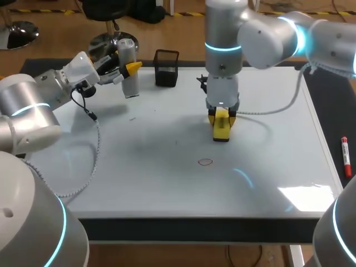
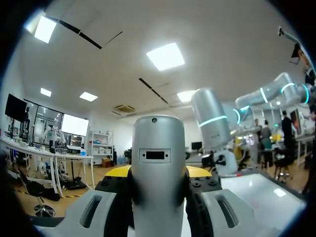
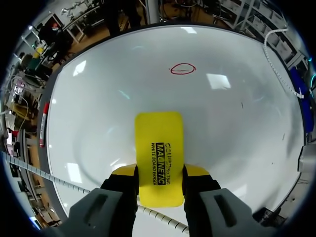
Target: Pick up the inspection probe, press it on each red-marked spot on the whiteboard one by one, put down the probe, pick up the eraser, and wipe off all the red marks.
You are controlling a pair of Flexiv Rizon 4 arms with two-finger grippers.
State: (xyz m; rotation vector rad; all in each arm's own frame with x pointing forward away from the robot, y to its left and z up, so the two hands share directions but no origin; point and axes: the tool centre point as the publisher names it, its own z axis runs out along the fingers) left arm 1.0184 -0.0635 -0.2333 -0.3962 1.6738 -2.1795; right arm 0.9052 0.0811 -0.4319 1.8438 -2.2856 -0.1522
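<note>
My left gripper (image 1: 129, 70) is shut on the grey cylindrical inspection probe (image 1: 128, 68), which is held up in the air over the whiteboard's far left; in the left wrist view the probe (image 2: 158, 173) fills the gap between the fingers. The right gripper (image 1: 221, 119) points down over the board's middle, shut on the yellow eraser (image 1: 222, 125). Seen from the right wrist, the eraser (image 3: 159, 155) sticks out ahead of the gripper (image 3: 159, 174) with both yellow tips against its sides. One red circle (image 1: 205, 162) (image 3: 182, 69) lies on the whiteboard (image 1: 167, 167) a short way in front of the eraser.
A black square holder (image 1: 166, 68) stands at the board's far edge, right of the probe. A red marker pen (image 1: 345, 156) lies off the board's right edge. A white cable (image 1: 272, 108) trails from the right arm across the board.
</note>
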